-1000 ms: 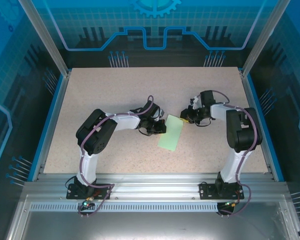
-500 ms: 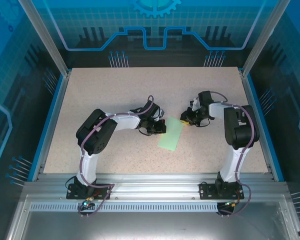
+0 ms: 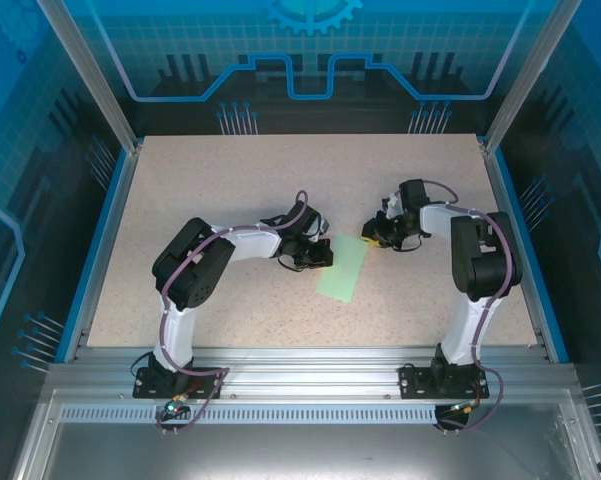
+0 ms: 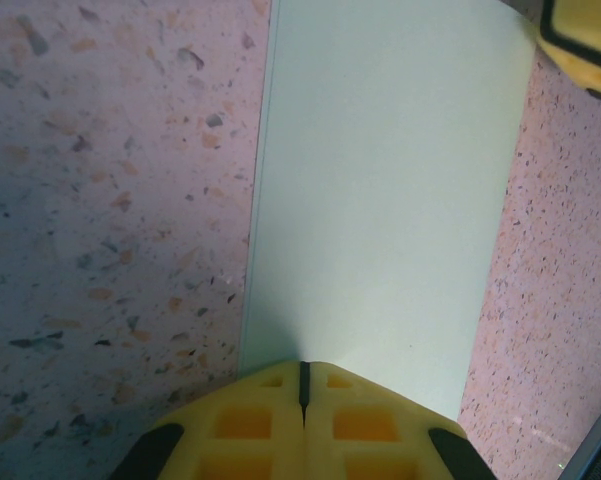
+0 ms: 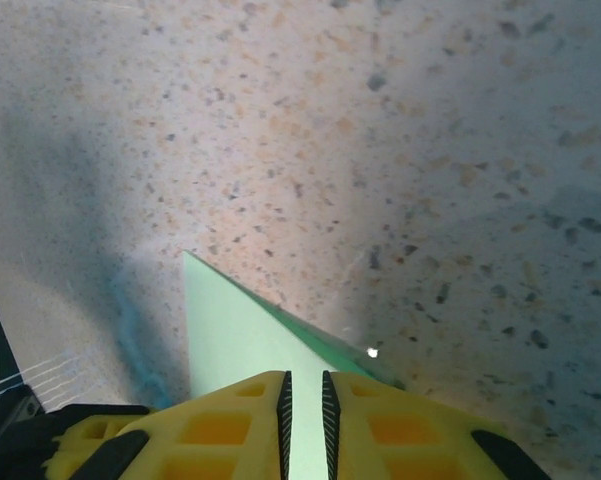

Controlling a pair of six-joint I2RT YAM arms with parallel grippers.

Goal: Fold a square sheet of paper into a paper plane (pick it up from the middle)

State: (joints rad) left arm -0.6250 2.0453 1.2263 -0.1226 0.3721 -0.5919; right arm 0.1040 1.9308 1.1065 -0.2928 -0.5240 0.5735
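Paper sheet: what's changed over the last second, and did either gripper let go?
The right gripper, part open at the far end of the sheet, shifted slightly, and that end now looks narrower from above. The left gripper stayed shut at the sheet's left edge; the near end kept its place. Nothing was let go.

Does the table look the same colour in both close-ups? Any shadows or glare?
Left wrist view: violet-pink cast on the table, dark shadow lower left, paper sharp. Right wrist view: greyer, a broad bluish shadow at left, one tiny glint beside the paper. Top view: even light.
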